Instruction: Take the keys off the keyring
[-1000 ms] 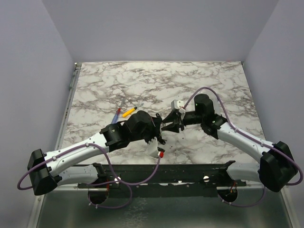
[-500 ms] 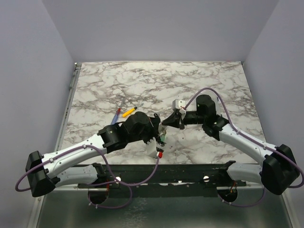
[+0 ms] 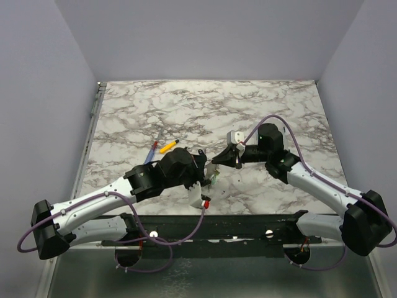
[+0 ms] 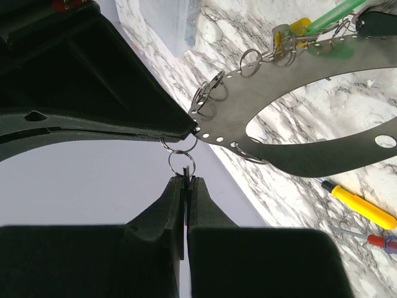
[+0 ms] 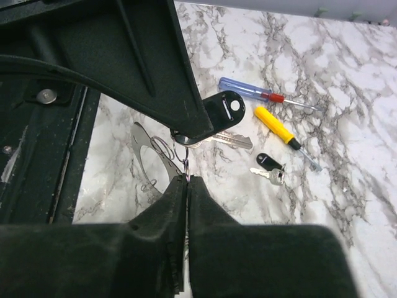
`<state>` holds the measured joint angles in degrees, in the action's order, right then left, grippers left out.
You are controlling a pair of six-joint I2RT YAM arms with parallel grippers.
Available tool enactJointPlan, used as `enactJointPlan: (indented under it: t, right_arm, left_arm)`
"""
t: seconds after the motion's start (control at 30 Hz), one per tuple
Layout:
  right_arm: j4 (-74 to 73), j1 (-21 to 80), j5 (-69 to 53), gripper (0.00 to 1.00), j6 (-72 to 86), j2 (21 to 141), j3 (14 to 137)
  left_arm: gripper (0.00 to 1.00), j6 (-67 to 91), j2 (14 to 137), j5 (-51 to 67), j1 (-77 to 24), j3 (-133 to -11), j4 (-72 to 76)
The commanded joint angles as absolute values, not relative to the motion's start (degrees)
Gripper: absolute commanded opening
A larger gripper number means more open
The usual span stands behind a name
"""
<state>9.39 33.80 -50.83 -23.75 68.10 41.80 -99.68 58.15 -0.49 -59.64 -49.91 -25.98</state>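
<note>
Keys with yellow and green plastic heads point(image 4: 296, 30) are carried on small wire split rings point(image 4: 181, 162) along the edge of a flat grey metal keyring plate punched with holes point(image 4: 298, 118), held well above the marble bench point(image 3: 186, 105) near its front middle. Both the left fingers point(image 4: 162, 211) and the right fingers point(image 5: 162, 211) are pressed together, each pair pinching one ring of a short chain running straight between their tips, with the plate off to one side. Only in the right wrist view are a black-headed key point(image 5: 226, 108) beside the pinch and a second black key point(image 5: 268, 162) loose on the bench shown; from above the rings cannot be made out
</note>
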Motion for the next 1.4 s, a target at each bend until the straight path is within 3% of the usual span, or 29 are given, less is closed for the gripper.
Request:
enactJointPlan:
  t: [0.0,0.1,0.13,0.37,0.9,1.07,1.23,1.37]
  right_arm:
    - [6.74,32.39,-51.37,0.15,-25.04,68.97,40.67]
    - [6.35,32.42,-53.04,0.48,-24.69,69.69,40.84]
    - [6.33,32.35,-53.38,0.53,-24.52,69.84,40.88]
    - [7.0,32.39,-54.16,0.58,-24.01,69.22,40.92]
    - [7.57,32.6,-56.53,0.41,-22.86,69.03,41.78]
    - [7.19,32.81,-55.97,0.26,-23.87,68.99,41.34]
    - [6.37,32.87,-54.53,0.02,-25.39,68.65,41.13]
    - [6.42,32.85,-53.66,0.01,-25.48,68.47,41.0]
  left_arm:
    - [0.0,-99.8,58.65,-0.52,-59.2,-52.52,-26.55]
    - [0.0,-100.84,59.74,1.17,-59.36,-52.67,-24.85]
    - [0.0,-101.04,60.19,1.84,-59.62,-52.71,-24.14]
    - [0.0,-102.17,62.4,3.25,-60.32,-53.8,-23.2]
    - [0.0,-103.89,64.06,3.8,-61.4,-54.13,-22.76]
    - [0.0,-103.31,64.31,3.29,-61.52,-54.58,-22.61]
    - [0.0,-100.12,63.64,1.18,-61.52,-54.83,-22.59]
    - [0.0,-98.17,62.22,-1.37,-61.16,-53.95,-22.66]
